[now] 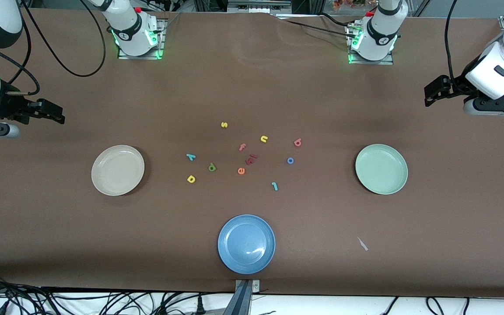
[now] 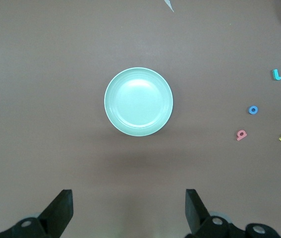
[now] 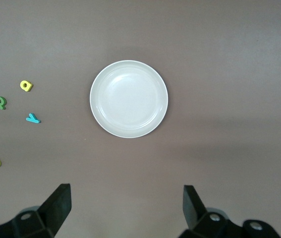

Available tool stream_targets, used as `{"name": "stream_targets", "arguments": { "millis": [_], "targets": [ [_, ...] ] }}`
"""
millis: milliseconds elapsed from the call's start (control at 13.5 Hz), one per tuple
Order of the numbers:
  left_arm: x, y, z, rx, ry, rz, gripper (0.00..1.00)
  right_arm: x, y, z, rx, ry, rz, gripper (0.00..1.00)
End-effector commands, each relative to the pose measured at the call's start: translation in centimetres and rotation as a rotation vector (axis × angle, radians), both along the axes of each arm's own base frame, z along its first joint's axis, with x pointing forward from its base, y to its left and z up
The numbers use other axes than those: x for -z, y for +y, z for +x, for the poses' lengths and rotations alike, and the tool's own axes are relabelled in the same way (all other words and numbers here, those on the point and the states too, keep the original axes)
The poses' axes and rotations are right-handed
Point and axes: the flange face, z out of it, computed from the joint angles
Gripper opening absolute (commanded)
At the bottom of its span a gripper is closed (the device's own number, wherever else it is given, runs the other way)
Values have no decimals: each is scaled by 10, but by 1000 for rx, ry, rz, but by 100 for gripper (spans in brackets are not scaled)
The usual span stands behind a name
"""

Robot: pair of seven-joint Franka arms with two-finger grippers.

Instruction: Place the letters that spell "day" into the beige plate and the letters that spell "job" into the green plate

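Both tools released, empty: left tool (image 2: 129,210) up over desk by green plate (image 1: 381,169), right tool (image 3: 125,210) by beige plate (image 1: 117,170). Risk: tiny letters crowd together; grabbing yellow n (image 1: 264,139) instead of yellow a (image 1: 191,179).

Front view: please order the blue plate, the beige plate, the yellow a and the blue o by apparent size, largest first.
1. blue plate, slightly the largest, though it lies nearest the camera.
2. beige plate.
3. yellow a and blue o: both tiny and look alike, so I do not rank them.

Beige plate (image 1: 117,170), green plate (image 1: 381,169), blue plate (image 1: 246,243), brown table (image 1: 59,227).
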Motion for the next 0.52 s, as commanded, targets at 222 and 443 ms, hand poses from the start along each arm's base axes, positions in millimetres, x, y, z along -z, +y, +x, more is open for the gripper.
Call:
{"name": "stream_targets", "arguments": {
  "millis": [222, 443],
  "targets": [
    [-6, 0, -3, 29, 0, 24, 100, 0, -2, -1, 12, -3, 11, 100],
    [-6, 0, -3, 29, 0, 24, 100, 0, -2, -1, 12, -3, 11, 100]
  ]
}}
